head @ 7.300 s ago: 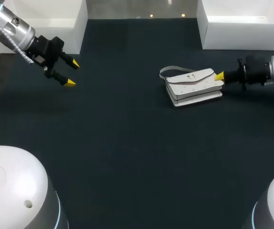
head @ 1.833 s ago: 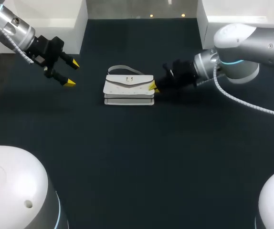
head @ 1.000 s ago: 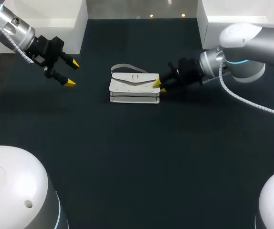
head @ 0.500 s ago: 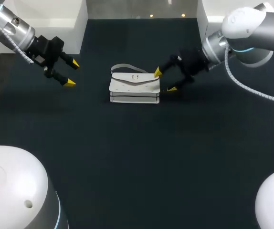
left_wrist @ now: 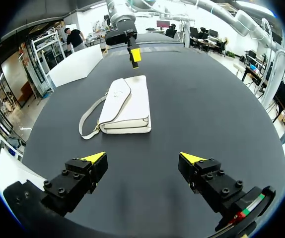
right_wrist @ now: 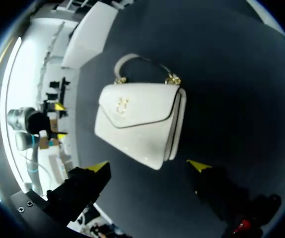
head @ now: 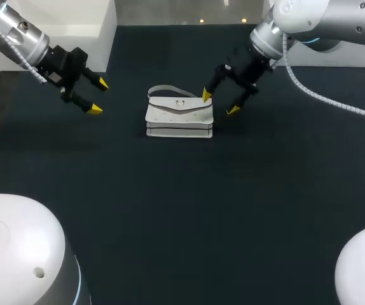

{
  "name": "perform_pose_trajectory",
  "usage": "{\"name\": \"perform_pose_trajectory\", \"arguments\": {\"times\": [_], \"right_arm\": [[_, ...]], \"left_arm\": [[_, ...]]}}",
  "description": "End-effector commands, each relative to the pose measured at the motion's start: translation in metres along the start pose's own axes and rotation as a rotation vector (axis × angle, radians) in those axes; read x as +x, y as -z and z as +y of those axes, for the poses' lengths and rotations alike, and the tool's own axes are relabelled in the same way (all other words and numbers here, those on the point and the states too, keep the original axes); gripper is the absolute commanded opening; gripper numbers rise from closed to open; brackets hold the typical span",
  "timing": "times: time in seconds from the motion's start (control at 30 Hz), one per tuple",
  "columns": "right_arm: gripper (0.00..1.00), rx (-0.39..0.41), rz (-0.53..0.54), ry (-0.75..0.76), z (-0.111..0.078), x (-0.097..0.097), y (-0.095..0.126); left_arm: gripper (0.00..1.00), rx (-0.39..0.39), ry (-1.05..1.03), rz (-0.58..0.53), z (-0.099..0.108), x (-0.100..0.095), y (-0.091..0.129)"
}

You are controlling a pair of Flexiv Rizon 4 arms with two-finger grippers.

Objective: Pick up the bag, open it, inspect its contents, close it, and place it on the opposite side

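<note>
bag [head: 179, 116], white, flap type, lies flat and closed on dark table [head: 170, 210], in the upper middle of the head frame, a little left of centre. handle [head: 163, 89] points toward the far edge.

left gripper [head: 98, 96] sits upper left of the head frame, well apart from the bag, fingers spread wide, holding nothing. right gripper [head: 219, 103], its arm entering at upper right, is likewise spread and empty. one yellow tip [head: 206, 95] is at the bag's upper right corner, the other over bare table just right of the bag. head view cannot settle whether the first tip touches that corner.

right wrist view tells more. bag [right_wrist: 142, 124] lies ahead of the right gripper [right_wrist: 148, 165], one corner pointing into the gap between the two tips, neither tip seen against it. this view shows most clearly the gold clasp [right_wrist: 121, 104] on the flap and the gold rings where the handle joins. left gripper [right_wrist: 58, 120] shows small beyond the bag.

left wrist view gives the side-on look. bag [left_wrist: 127, 106] is well ahead of the left gripper [left_wrist: 143, 157], roughly in line with the gap between its spread fingers. stacked side edges are visible, and the handle [left_wrist: 89, 119] lies slack on the table beside the bag. right gripper [left_wrist: 132, 49] hangs past the bag's far end. only one of its yellow tips shows here, close by the far corner.
</note>
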State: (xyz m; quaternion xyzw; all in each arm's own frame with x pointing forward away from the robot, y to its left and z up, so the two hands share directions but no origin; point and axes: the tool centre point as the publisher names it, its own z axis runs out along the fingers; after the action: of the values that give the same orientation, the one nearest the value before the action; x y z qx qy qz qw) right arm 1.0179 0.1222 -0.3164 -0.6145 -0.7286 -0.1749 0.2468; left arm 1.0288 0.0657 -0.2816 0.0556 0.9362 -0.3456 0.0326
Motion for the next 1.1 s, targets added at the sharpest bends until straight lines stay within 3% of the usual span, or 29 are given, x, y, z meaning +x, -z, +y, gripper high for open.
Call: {"name": "perform_pose_trajectory", "arguments": {"times": [0.03, 0.3, 0.57, 0.87, 1.1], "right_arm": [[1.0, 0.036, -0.122, 0.028, 0.004, 0.007, 0.003], [1.0, 0.023, -0.287, 0.195, 0.0, 0.018, 0.009], [1.0, -0.02, -0.478, 0.382, -0.009, 0.027, 0.011], [1.0, 0.01, -0.647, 0.535, -0.017, 0.025, 0.007], [1.0, -0.035, -0.772, 0.639, -0.023, 0.02, 0.004]], "left_arm": [[1.0, -0.002, -0.002, 0.039, -0.005, -0.01, 0.004], [1.0, -0.057, -0.047, 0.078, -0.019, -0.018, 0.003], [1.0, -0.088, -0.039, 0.112, -0.018, -0.027, -0.004], [1.0, -0.116, -0.034, 0.135, -0.016, -0.033, -0.007], [1.0, -0.125, -0.054, 0.131, -0.018, -0.037, -0.008]]}}
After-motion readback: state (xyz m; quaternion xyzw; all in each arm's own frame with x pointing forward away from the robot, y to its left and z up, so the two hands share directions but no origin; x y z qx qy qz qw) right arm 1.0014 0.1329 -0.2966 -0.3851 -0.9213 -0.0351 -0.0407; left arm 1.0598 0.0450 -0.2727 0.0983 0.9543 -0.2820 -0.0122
